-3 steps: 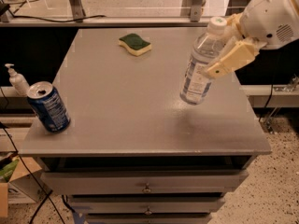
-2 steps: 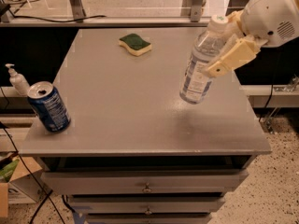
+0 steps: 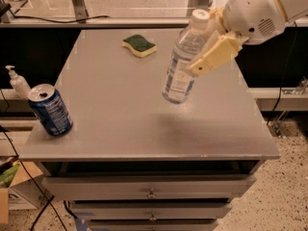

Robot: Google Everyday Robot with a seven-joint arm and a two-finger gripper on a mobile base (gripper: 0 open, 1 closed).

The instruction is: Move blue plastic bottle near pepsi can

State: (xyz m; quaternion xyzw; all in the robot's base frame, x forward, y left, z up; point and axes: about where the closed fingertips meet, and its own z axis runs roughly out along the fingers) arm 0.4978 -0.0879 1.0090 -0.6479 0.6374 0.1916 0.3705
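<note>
Drawers (image 3: 151, 192) under front edge of desk (image 3: 115, 85). Pepsi can (image 3: 50, 110) at front-left corner, standing upright. White pump dispenser (image 3: 18, 82) just off left edge, behind the can. Blue plastic bottle (image 3: 178, 81) clear of the surface over right half, tilted, cap toward far-right corner, well apart from can. Tool (image 3: 195, 64) pinches bottle's upper body, tan finger (image 3: 214, 57) across near side. Sponge (image 3: 139, 45) near far edge.

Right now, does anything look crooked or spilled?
Only the blue plastic bottle: it hangs tilted above the table, right of the middle, clamped in the gripper. Nothing is spilled. The pepsi can stands at the front left corner, the sponge at the back.
</note>
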